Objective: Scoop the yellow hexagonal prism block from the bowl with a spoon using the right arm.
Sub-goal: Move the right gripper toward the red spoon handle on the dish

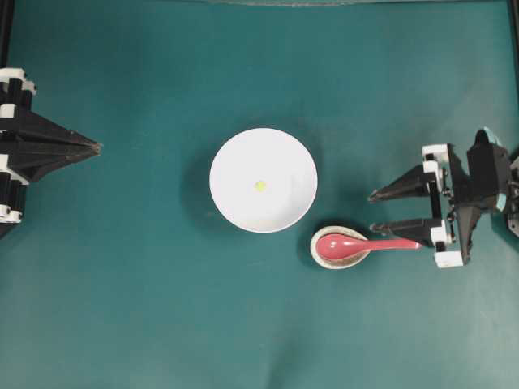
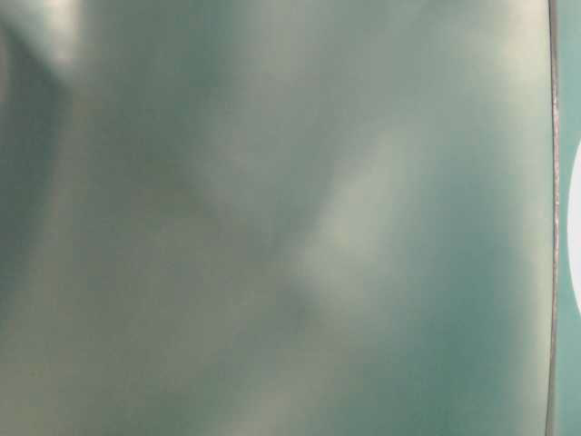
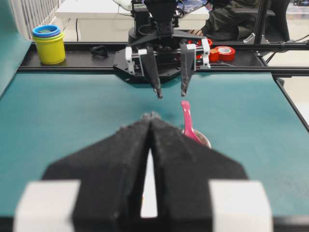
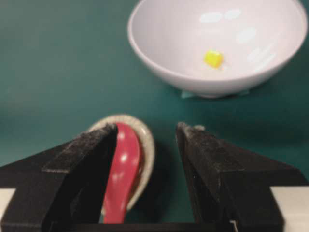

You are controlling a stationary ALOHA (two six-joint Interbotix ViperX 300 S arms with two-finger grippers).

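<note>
From overhead we see the block (image 1: 260, 185) mid-bowl (image 1: 235, 162), bare mat all round; the spoon (image 1: 357, 245) lies in a dish (image 1: 323, 258) by the rim. Right gripper (image 1: 371, 211) spread wide, left gripper (image 1: 98, 147) pinched closed

One camera looks straight down at the tabletop (image 1: 122, 308), two ride close on facing arms, both seeing the spoon (image 4: 120, 174), and one is blurry.
</note>
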